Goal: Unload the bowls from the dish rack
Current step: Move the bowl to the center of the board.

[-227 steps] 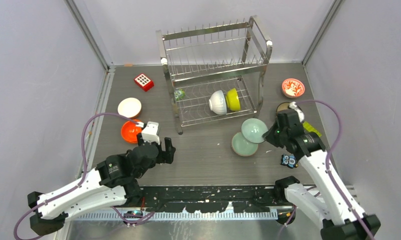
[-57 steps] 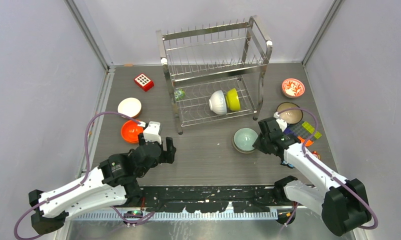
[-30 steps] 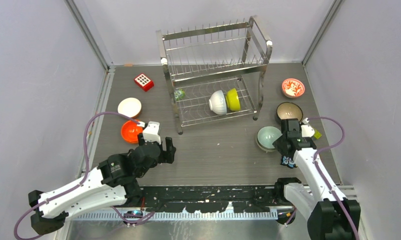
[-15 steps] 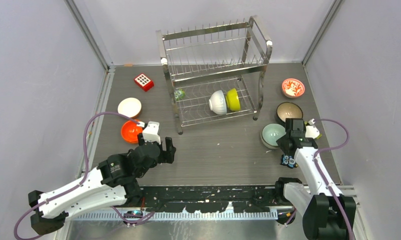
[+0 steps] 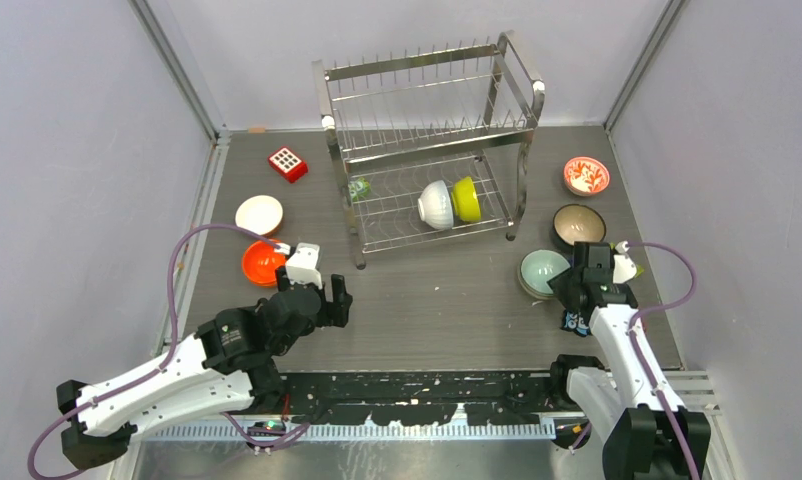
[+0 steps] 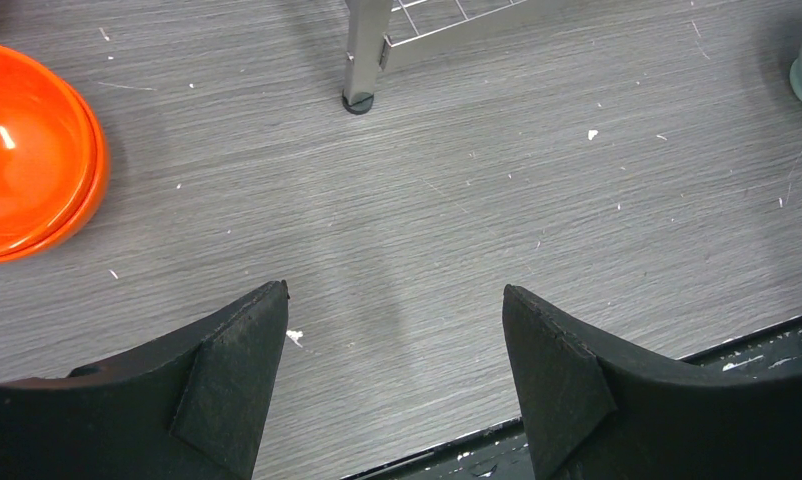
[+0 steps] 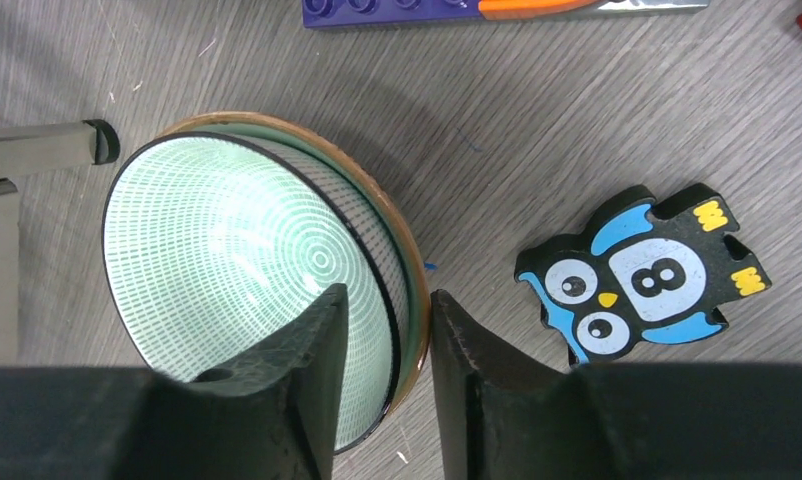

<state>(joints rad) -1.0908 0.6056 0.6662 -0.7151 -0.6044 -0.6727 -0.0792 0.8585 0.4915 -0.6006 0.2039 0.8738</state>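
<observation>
The right gripper straddles the rim of the pale teal bowl, nested in another for stacking, whether clamped or slack I cannot tell; the left gripper waits wide open.

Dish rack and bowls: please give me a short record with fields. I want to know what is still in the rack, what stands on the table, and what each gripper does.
In dish rack: white bowl and lime-yellow bowl, on their sides, lower tier
Upper tier: no bowls
On table, left: second white bowl, orange bowl
On table, right: red-and-white bowl, brown bowl, teal bowls, two nested
Left gripper: open, empty, above the table
Right gripper: one finger inside the teal bowls' rim, one outside; gap on the inner side
</observation>
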